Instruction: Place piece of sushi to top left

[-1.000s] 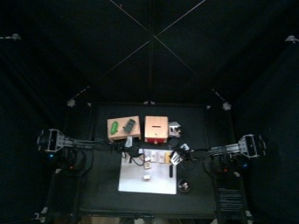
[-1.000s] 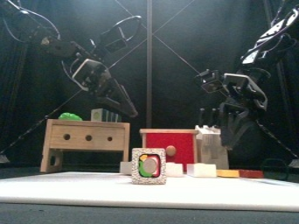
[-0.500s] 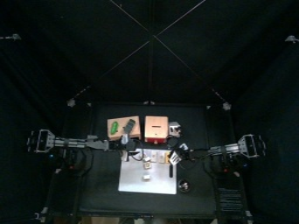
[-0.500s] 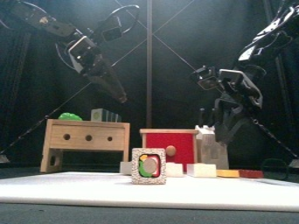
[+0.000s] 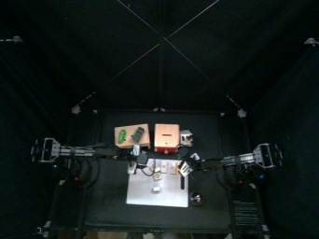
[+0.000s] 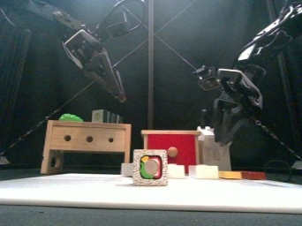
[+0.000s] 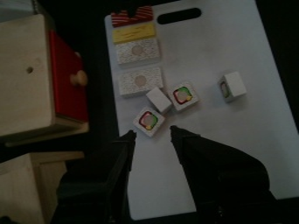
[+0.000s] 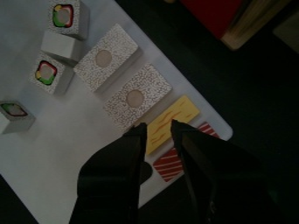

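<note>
White board [image 7: 251, 105] lies bare beyond the sushi pieces [image 7: 151, 122].

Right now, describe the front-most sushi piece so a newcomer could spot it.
On the white cutting board, look in front of the red box, nearest the board's front edge. The sushi roll stands alone on edge, its cut face showing green and red filling, while pieces behind it look plain white.

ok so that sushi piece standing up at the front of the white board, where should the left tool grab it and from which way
Probably from straight above, the jaws closing on the two narrow white rice sides of the sushi piece. It stands upright on the white board, its filling face to the front, apart from the other pieces, so both sides look free. The left tool hangs open near the back of the board.
</note>
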Action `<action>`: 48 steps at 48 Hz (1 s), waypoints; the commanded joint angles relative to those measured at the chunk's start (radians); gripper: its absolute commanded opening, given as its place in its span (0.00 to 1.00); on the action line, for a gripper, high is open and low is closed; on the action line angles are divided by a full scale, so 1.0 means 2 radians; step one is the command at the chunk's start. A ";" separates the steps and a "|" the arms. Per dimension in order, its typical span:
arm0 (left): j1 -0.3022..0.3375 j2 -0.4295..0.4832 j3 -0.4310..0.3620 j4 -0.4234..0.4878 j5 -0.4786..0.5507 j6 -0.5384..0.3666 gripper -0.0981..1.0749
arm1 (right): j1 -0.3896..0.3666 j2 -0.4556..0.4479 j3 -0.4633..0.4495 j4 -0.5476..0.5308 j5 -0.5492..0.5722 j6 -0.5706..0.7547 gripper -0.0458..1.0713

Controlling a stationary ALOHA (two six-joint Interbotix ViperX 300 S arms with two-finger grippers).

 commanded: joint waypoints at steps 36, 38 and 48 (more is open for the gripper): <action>0.026 0.097 0.025 -0.325 -0.104 0.531 0.75 | 0.008 0.009 -0.010 0.005 -0.002 0.001 0.67; 0.026 0.106 0.021 -0.326 -0.100 0.528 0.75 | 0.008 0.010 -0.009 0.005 -0.002 0.001 0.67; 0.028 0.143 -0.006 -0.359 -0.030 0.522 0.76 | 0.008 0.015 -0.009 0.005 -0.001 0.001 0.67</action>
